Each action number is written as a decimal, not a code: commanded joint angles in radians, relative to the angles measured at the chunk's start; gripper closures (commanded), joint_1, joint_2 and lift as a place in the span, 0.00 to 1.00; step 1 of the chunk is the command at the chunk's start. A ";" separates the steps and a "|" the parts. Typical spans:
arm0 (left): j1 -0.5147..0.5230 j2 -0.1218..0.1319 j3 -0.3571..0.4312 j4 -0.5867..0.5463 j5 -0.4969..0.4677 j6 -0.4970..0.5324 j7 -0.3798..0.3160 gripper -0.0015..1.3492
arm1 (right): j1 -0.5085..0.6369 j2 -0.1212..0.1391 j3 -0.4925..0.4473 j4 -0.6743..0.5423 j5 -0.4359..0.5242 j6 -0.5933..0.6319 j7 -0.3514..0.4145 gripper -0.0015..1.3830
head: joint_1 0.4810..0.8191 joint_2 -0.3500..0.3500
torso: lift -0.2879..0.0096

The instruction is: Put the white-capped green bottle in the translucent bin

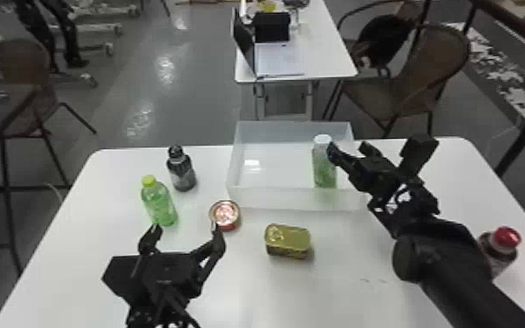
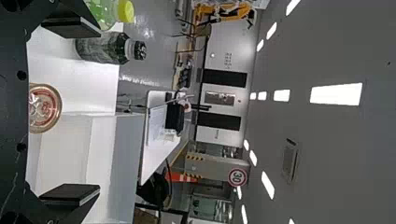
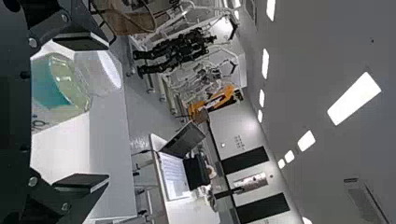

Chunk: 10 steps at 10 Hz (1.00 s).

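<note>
Bottle with a white cap and green lower part, the white-capped green bottle (image 1: 324, 168), stands upright inside the translucent bin (image 1: 292, 198), toward the bin's right side and close to its near wall. Beside it, above the bin's right side, the right gripper (image 1: 376, 150) has its two black fingers (image 3: 81, 41) spread wide, the bottle between them and nearer to one; whether that finger touches it cannot be told. The left gripper (image 1: 186, 230), its fingers also wide apart and holding nothing, is nearer the robot than the bin, off the bin's near left corner. Just outside that corner sits a round can (image 1: 225, 214); a gold tin (image 1: 288, 240) lies in front of the bin. To the bin's left stand a dark bottle (image 1: 181, 170) and, farther out, a yellow-capped green bottle (image 1: 158, 203). A red-capped bottle (image 1: 499, 248) is to its right and nearer, partly behind the right arm. All share one white table (image 1: 340, 283); beyond the bin, a laptop (image 1: 277, 59) sits open on another.
</note>
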 commanded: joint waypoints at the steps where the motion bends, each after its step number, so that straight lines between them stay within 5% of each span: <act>1: 0.001 0.004 0.001 0.000 0.001 -0.009 0.000 0.10 | 0.049 0.002 -0.003 -0.113 0.009 0.002 -0.002 0.40 | 0.63 0.62 | 0.81; 2: -0.002 0.006 0.000 0.000 -0.002 -0.013 0.000 0.10 | 0.117 -0.011 -0.007 -0.257 0.034 0.008 -0.024 0.36 | 0.63 0.63 | 0.81; 4: -0.007 0.003 -0.002 0.000 -0.011 -0.019 0.000 0.10 | 0.288 -0.051 -0.070 -0.595 0.227 0.109 -0.134 0.34 | 0.63 0.64 | 0.81; 6: -0.016 0.001 -0.005 0.006 -0.017 -0.030 0.002 0.10 | 0.445 -0.068 -0.138 -0.800 0.259 0.171 -0.147 0.34 | 0.63 0.63 | 0.81; 10: -0.016 -0.006 -0.008 0.005 -0.020 -0.019 0.002 0.10 | 0.761 -0.086 -0.187 -1.035 0.322 0.126 -0.225 0.34 | 0.63 0.56 | 0.81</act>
